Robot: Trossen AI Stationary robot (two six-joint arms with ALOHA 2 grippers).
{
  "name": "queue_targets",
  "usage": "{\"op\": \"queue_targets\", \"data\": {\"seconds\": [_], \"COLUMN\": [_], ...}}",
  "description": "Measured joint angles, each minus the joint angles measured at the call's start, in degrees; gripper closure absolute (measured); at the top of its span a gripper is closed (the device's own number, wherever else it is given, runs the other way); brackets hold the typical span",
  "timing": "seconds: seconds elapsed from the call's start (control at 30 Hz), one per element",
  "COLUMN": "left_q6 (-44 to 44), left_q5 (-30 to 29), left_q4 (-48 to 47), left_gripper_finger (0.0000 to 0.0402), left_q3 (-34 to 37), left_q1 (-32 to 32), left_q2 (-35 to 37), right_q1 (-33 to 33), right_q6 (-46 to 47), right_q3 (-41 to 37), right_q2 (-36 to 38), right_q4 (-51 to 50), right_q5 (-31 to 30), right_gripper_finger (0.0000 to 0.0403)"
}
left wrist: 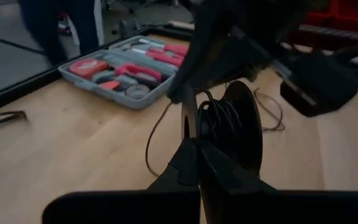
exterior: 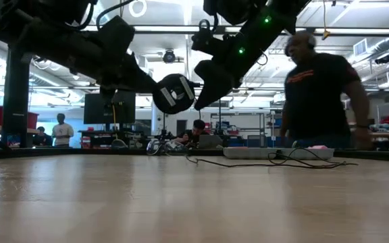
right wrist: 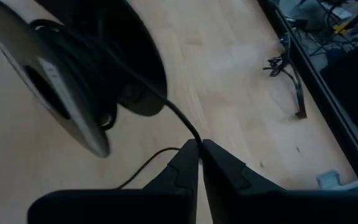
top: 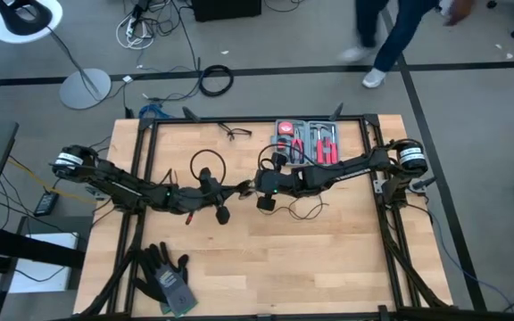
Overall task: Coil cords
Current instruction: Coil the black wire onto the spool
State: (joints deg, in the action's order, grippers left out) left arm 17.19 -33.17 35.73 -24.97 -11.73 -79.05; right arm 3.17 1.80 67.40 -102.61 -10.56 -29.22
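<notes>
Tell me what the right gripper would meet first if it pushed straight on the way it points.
Probably the wooden table top: the black spool held up by the left gripper sits off to the left of the line of the right gripper, which pinches the thin cord running to it. Depth is unclear.

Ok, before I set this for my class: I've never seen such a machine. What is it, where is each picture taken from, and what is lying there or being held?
It is a robot with two dark arms, each ending in a two-finger gripper. One picture looks down from above, one looks level across the wooden table, and two come from cameras on the wrists. The left gripper is shut on a black spool of thin cord, held above the table. The right gripper pinches the thin black cable running from it. On the table lie a tool kit and dark gloves.
</notes>
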Motion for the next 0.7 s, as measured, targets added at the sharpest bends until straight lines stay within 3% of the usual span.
{"op": "queue_targets", "data": {"seconds": [0.2,0.37,0.6,0.7], "left_q6": [0.02,-0.44,-0.81,-0.50], "left_q5": [1.09,-1.56,-5.56,-5.81], "left_q4": [1.84,2.26,2.75,4.36], "left_gripper_finger": [0.0402,0.0402,0.0402,0.0402], "left_q3": [0.00,0.02,1.24,2.39], "left_q1": [-0.04,-0.06,-0.02,-0.02], "left_q2": [0.31,2.11,4.52,4.52], "right_q1": [0.12,0.56,3.82,5.48], "right_q6": [1.91,6.56,12.87,17.56], "right_q3": [-0.26,-5.39,-21.28,-26.70], "right_q2": [0.00,-0.17,-0.17,0.51], "right_q4": [-0.02,3.06,29.53,34.11], "right_q5": [3.41,8.06,8.10,8.10], "right_gripper_finger": [0.0378,0.0378,0.0381,0.0380]}}
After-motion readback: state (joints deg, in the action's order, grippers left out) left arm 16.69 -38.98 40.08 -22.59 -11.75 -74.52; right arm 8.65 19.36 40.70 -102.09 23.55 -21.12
